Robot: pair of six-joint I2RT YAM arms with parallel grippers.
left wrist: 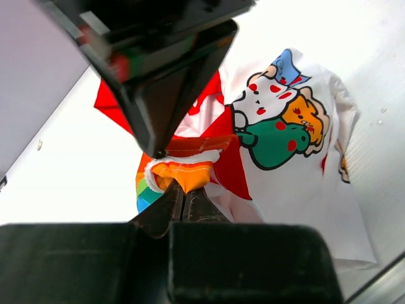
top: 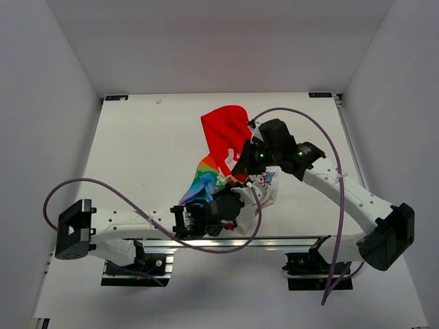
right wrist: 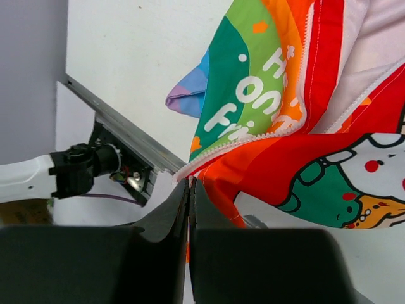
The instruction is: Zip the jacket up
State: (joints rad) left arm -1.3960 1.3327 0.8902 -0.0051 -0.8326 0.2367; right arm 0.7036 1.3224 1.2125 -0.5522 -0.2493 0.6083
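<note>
The jacket [top: 223,147] lies crumpled mid-table, its red hood [top: 228,127] toward the back and its rainbow stripes [top: 200,184] toward the front. My left gripper [left wrist: 184,190] is shut on an orange fold of the jacket's edge [left wrist: 186,172], with the cartoon print [left wrist: 278,123] to its right. My right gripper [right wrist: 191,183] is shut on the red-orange cloth just below the white zipper teeth [right wrist: 253,140], lifting that edge. In the top view the two grippers are close together over the jacket, the left gripper [top: 236,197] near the front and the right gripper [top: 243,166] just behind it.
The white table [top: 137,151] is walled in on three sides. An aluminium rail [right wrist: 123,133] runs along its near edge. Purple cables [top: 103,184] loop from both arms over the table. The right arm's black body [left wrist: 164,76] hangs close above the left fingers.
</note>
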